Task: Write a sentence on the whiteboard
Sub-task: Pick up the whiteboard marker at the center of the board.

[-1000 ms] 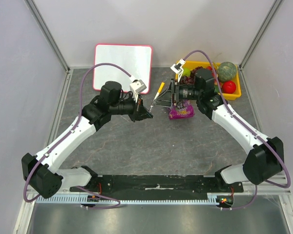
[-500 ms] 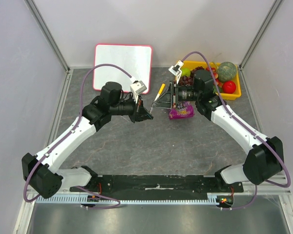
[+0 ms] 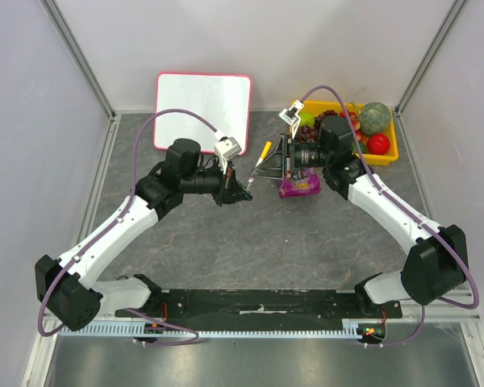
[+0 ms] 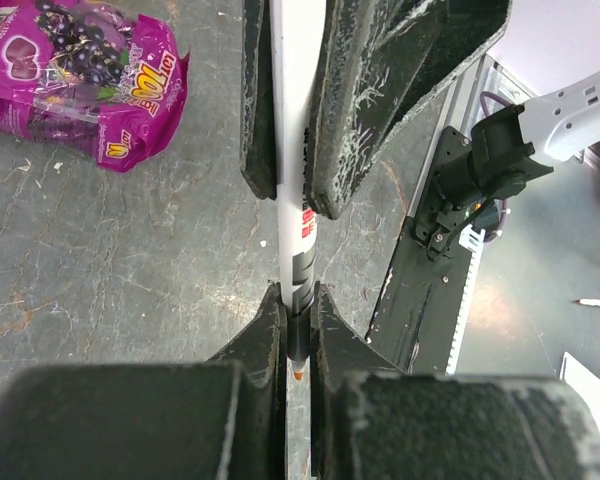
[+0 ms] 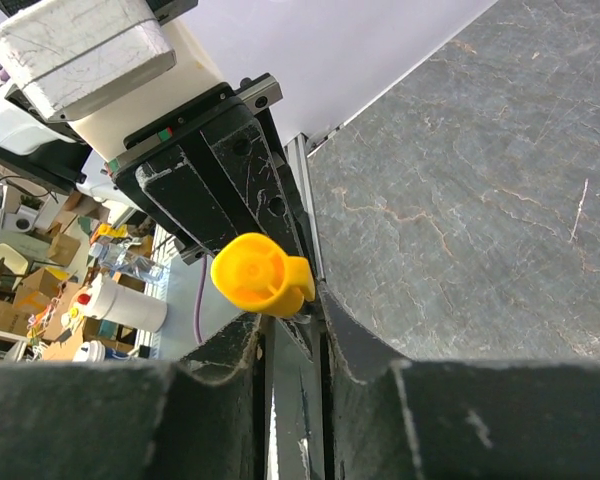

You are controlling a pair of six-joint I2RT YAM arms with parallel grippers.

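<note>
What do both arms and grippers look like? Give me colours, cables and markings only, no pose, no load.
The left arm and right arm each have white links between bulky black joints. A purple cable runs along each arm and loops to its wrist. A pale grey camera box sits on each wrist. The left gripper and right gripper have black fingers, scuffed with whitish scratches.

We see a grey marbled table (image 3: 258, 242) boxed by plain pale walls (image 3: 323, 48) — aluminium rails (image 3: 79, 56) at the corners.
</note>
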